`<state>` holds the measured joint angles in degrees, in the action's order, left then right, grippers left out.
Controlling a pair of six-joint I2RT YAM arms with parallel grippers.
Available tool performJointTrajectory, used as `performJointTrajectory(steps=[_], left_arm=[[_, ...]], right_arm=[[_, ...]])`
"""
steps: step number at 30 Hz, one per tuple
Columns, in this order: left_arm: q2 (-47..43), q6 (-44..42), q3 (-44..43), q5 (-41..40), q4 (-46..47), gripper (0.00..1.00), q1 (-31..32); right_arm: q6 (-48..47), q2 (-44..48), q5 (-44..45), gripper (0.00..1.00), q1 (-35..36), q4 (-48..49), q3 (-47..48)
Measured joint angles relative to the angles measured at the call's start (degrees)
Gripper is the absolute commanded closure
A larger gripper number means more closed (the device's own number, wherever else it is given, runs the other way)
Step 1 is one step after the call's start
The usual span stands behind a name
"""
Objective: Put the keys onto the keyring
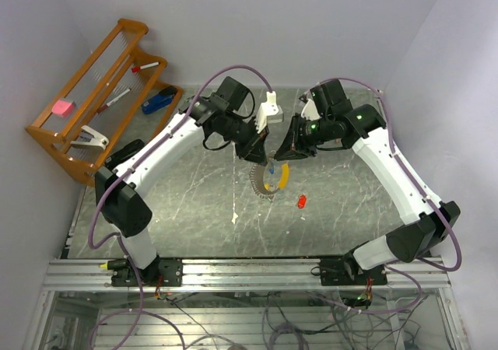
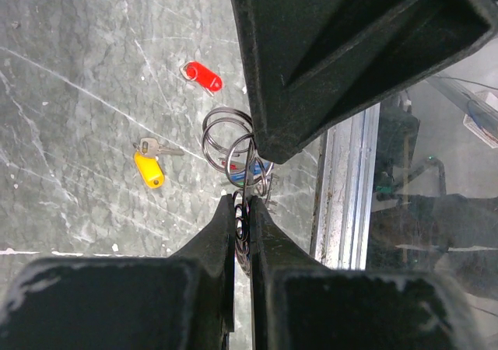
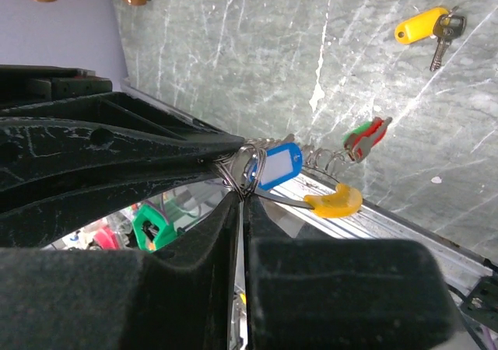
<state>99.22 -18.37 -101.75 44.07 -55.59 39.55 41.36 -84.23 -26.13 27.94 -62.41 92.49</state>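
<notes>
Left gripper [image 2: 243, 210]: fingers pressed together, pinching the keyring [image 3: 323, 162].
Right gripper [image 3: 240, 188]: pinching the same coil.
Keyring axis: fingertips toward near edge.

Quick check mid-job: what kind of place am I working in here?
Most likely a lab robot cell rather than a home: plain white walls boxing in the table, an aluminium mounting rail along its near edge, and a wooden rack of stationery.

Left arm [image 1: 167, 144] & right arm [image 1: 389, 171]: white shells w/ black joints, purple cables [image 1: 233, 68] alongside. Left gripper [image 2: 243, 202], right gripper [image 3: 237, 198]: matte black, scuffed edges. Green LED [image 1: 311, 127] on right wrist.
</notes>
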Motion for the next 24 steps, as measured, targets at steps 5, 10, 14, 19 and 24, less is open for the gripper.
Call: performJointTrajectory(steps=[5,10,14,19,24], left_arm=[[0.0,0.02,-0.52,0.11,0.09,0.93,-0.04],[0.0,0.02,-0.52,1.2,0.13,0.93,0.0],[0.0,0.0,-0.52,1.66,-0.37,0.93,0.02],[0.0,-0.02,-0.52,2.69,-0.61,0.93,0.02],[0.0,0.09,-0.52,3.48,-0.72,0.93,-0.13]], right_arm=[[0.7,0.0,0.52,1.0,0.04,0.44,1.73],[1.16,-0.07,1.25,1.0,0.07,0.83,4.28],[1.55,-0.15,1.27,1.0,0.04,2.19,5.46],[1.64,-1.33,1.16,0.97,0.04,2.27,7.72],[0.07,-1.97,1.2,0.89,0.04,0.7,9.16]])
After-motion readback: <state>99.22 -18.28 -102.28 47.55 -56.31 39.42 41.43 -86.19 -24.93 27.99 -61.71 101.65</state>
